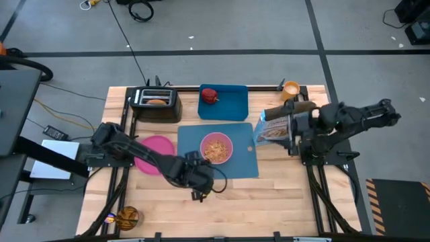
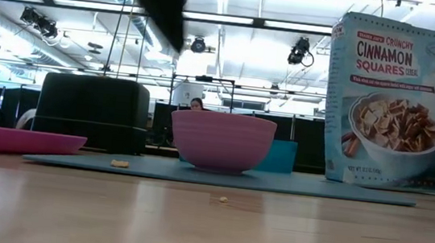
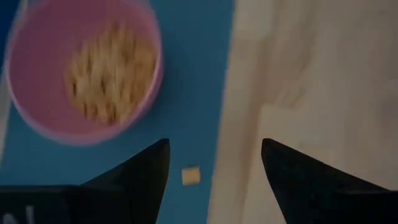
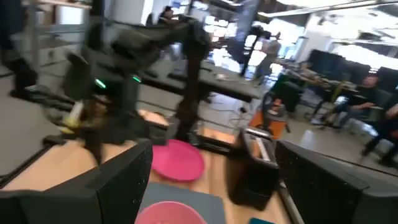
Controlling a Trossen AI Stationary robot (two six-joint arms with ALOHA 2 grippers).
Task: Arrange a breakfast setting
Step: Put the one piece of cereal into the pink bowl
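Observation:
The pink bowl (image 1: 216, 148) holds cereal and stands on the blue mat (image 1: 245, 161). The pink plate (image 1: 153, 151) lies on the table left of the mat. The toast slice (image 1: 156, 102) sticks up out of the black toaster (image 1: 156, 107). The red bell pepper (image 1: 209, 95) lies in the small blue tray (image 1: 232, 106). The orange cup (image 1: 291, 88) stands at the far right. I cannot make out the spoon. My left gripper (image 1: 201, 185) is open and empty above the mat's near edge, near the bowl (image 3: 84, 68). My right gripper (image 1: 291, 129) is open, just right of the upright cereal box (image 1: 272, 129).
The cereal box (image 2: 389, 103) stands on its base at the mat's right edge. One loose cereal piece (image 3: 191, 175) lies on the mat and another (image 2: 223, 198) lies on the wood nearer the front. An amber object (image 1: 127, 216) sits at the near left corner. People show beyond the table.

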